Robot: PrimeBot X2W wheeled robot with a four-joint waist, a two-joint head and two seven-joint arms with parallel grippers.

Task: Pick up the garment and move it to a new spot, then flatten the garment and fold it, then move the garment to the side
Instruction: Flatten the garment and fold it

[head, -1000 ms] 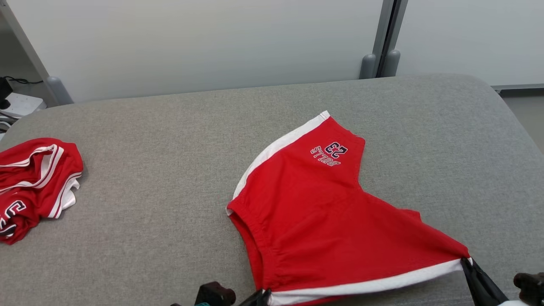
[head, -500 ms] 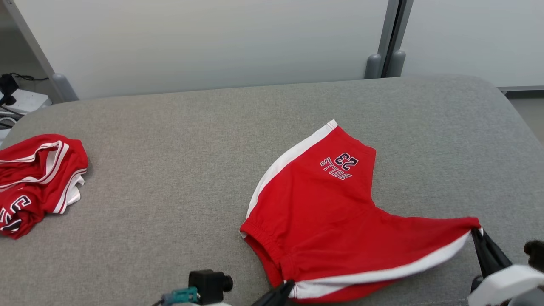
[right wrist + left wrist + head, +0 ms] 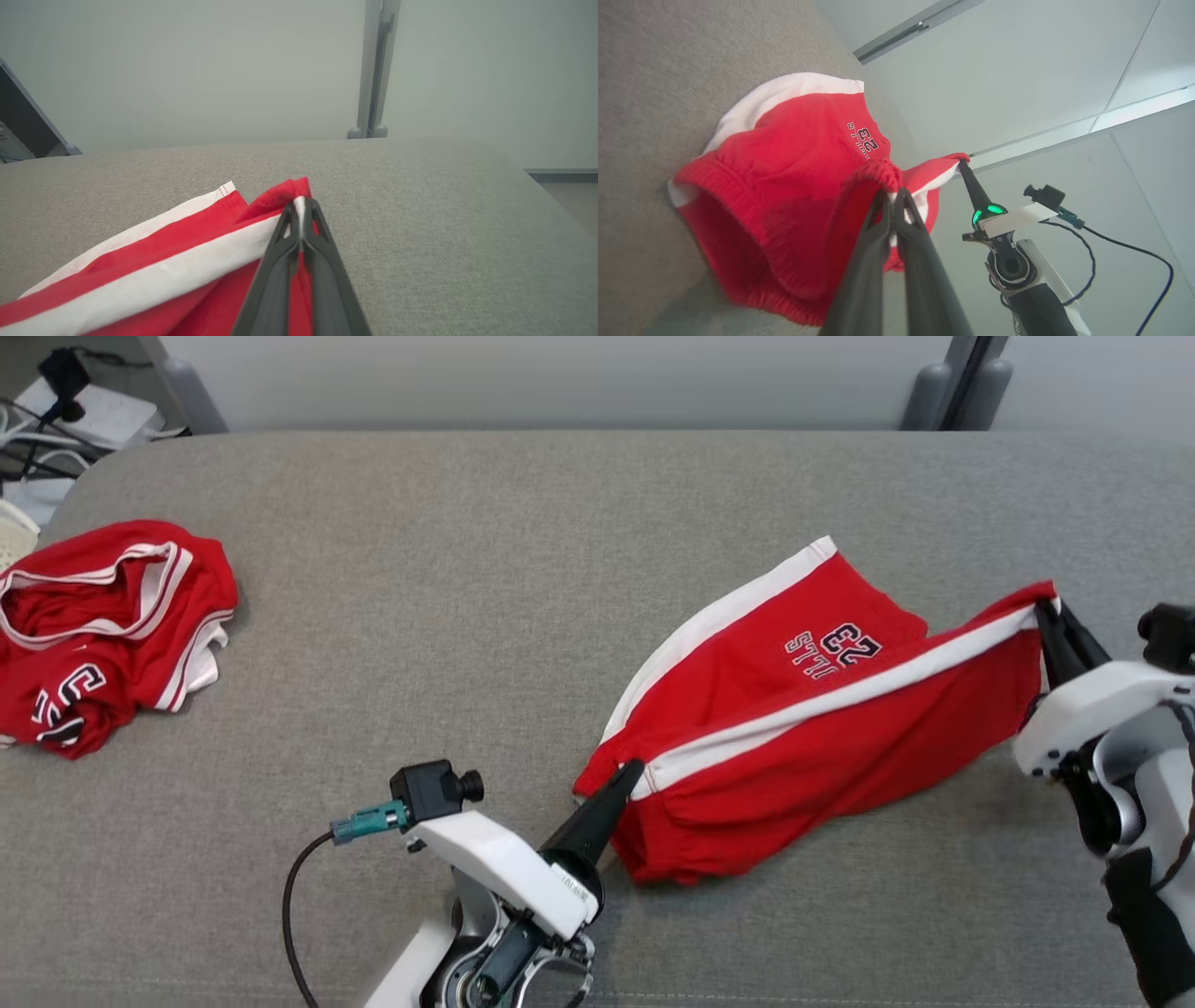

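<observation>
The garment (image 3: 775, 709) is a pair of red shorts with white side stripes and a "BULLS 23" print, lying on the grey cushioned surface (image 3: 467, 616). One white-striped side is lifted and carried over the printed leg. My left gripper (image 3: 635, 770) is shut on the waistband end of that stripe, seen close in the left wrist view (image 3: 893, 192). My right gripper (image 3: 1044, 607) is shut on the hem corner at the far right, and the right wrist view (image 3: 301, 201) shows red and white cloth pinched at the tips. The garment (image 3: 784, 186) sags open below the held edge.
A second red garment (image 3: 103, 625) lies crumpled at the left edge of the surface. A power strip with cables (image 3: 65, 406) sits beyond the far left corner. A grey wall with a post (image 3: 952, 383) stands behind. Bare grey surface lies between the two garments.
Both grippers have carried the striped edge away from me and up over the shorts, folding them along their length. The head camera has tilted down, so the whole scene sits higher in the view.
</observation>
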